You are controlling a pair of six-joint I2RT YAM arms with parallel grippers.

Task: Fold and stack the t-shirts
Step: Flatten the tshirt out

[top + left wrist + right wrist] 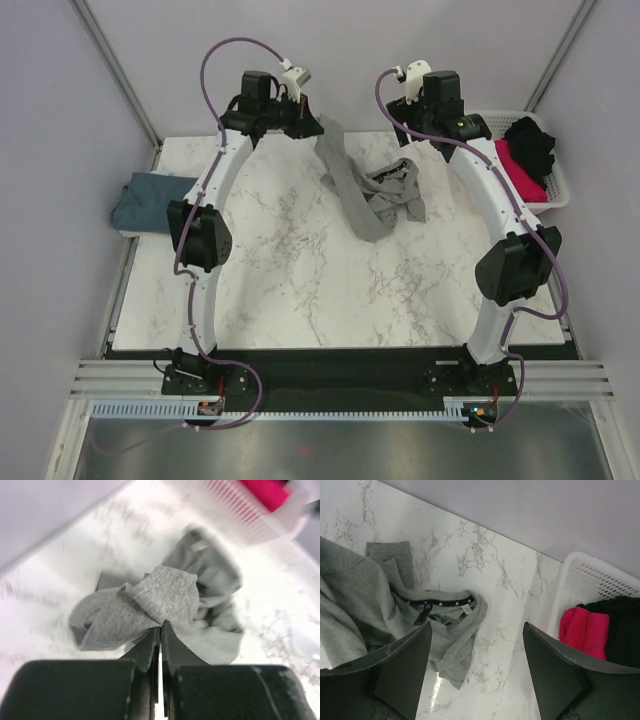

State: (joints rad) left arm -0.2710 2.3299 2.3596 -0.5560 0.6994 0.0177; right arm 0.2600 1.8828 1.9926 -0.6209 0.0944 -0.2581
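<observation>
The left fingers [145, 652] pinch a fold of the grey t-shirt [372, 200], which trails to a crumpled heap at the upper centre of the bench [300, 290]; lift until the cloth hangs free, then lay it flat for folding. The right fingers [400, 670] stand spread and empty near the heap. The teal t-shirt [150, 200] at left and the basket [562, 188] at upper right obstruct nothing.
</observation>
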